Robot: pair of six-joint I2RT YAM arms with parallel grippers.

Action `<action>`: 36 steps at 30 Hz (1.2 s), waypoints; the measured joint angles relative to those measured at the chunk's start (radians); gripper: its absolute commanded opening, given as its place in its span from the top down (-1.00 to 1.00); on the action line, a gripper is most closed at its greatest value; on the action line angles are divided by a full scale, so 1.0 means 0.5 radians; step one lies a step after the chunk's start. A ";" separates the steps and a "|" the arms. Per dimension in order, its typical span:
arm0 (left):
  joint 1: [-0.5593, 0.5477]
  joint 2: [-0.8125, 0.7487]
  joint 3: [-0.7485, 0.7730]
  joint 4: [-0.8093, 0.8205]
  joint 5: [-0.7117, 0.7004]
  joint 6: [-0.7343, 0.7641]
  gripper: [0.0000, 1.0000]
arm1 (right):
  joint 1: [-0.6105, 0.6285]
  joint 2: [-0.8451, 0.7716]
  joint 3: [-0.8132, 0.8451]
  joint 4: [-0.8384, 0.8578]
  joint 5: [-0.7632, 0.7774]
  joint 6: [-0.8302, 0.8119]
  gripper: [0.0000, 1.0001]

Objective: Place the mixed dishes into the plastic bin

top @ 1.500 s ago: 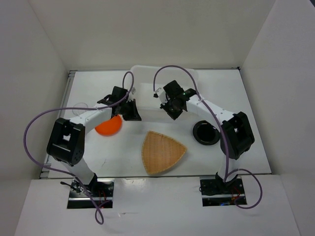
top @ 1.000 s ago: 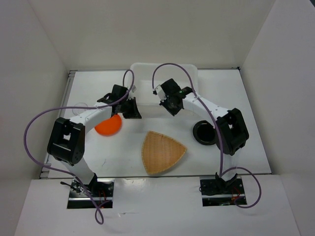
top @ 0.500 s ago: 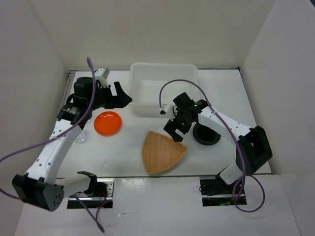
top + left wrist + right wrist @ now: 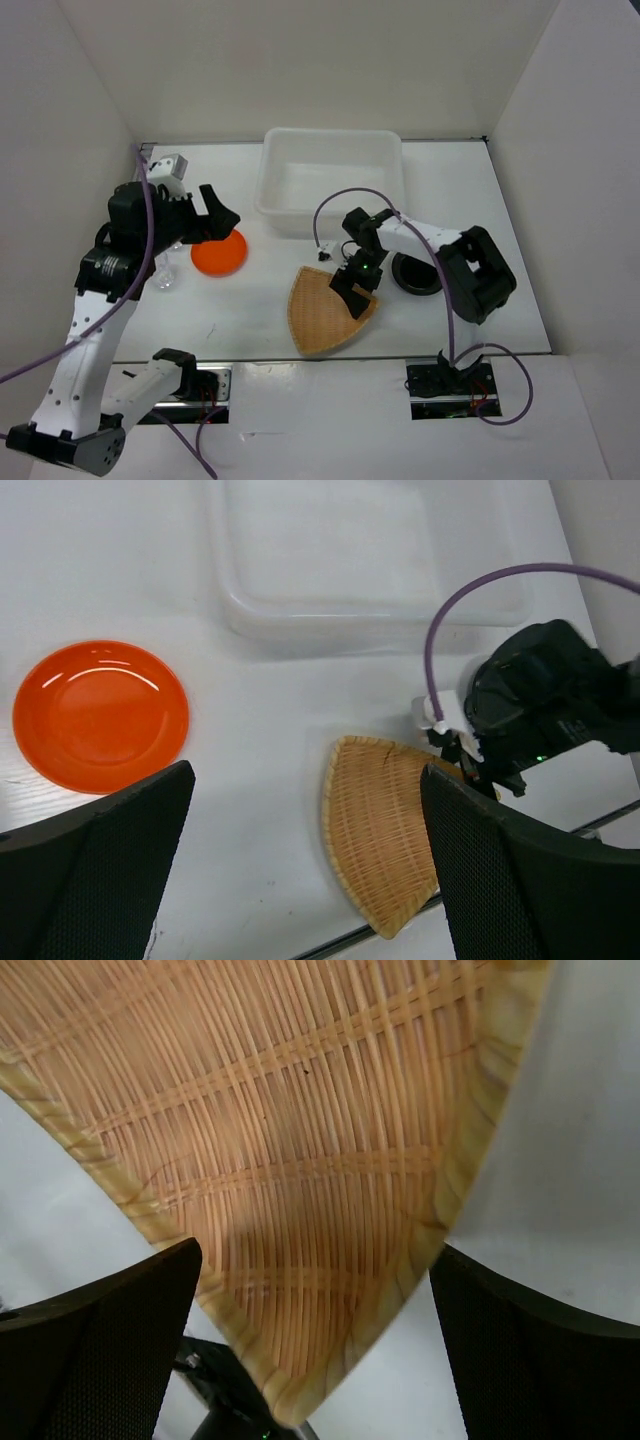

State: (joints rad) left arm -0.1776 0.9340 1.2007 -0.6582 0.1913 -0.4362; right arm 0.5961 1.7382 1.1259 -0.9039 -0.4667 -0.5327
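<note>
I am poising my right gripper [image 4: 352,288], jaws spread, over the right corner of the basket tray [image 4: 322,318]; I judge 1 finger should be slipping under its rim. My left gripper [image 4: 214,222], also spread, is hovering near the orange plate [image 4: 222,256].

Your left arm [image 4: 92,305] stands tall, left of the bin [image 4: 300,222], with the left gripper [image 4: 222,222] spread wide and empty. On the near side of the bin, your right arm [image 4: 425,237] is folded up, right gripper [image 4: 352,295] pointing down, also wide and empty.
</note>
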 measured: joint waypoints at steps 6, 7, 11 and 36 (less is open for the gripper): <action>0.005 -0.202 -0.017 -0.092 -0.089 0.029 -1.00 | 0.000 0.229 0.089 -0.164 -0.135 -0.081 -0.61; 0.005 -0.224 -0.026 -0.104 -0.108 0.030 -1.00 | 0.000 0.243 0.095 -0.169 -0.146 -0.098 -0.47; 0.006 -0.277 -0.062 -0.147 -0.179 0.034 -1.00 | -0.006 0.304 0.099 -0.181 -0.211 -0.107 0.67; 0.024 -0.444 -0.082 -0.195 -0.872 0.256 -1.00 | -0.529 -0.157 1.421 -0.506 -0.366 -0.134 1.00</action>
State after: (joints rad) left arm -0.1658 0.7120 1.1595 -0.7555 -0.2447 -0.3084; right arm 0.3313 1.6596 1.8366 -1.1568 -0.6498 -0.5995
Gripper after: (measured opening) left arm 1.000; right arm 0.113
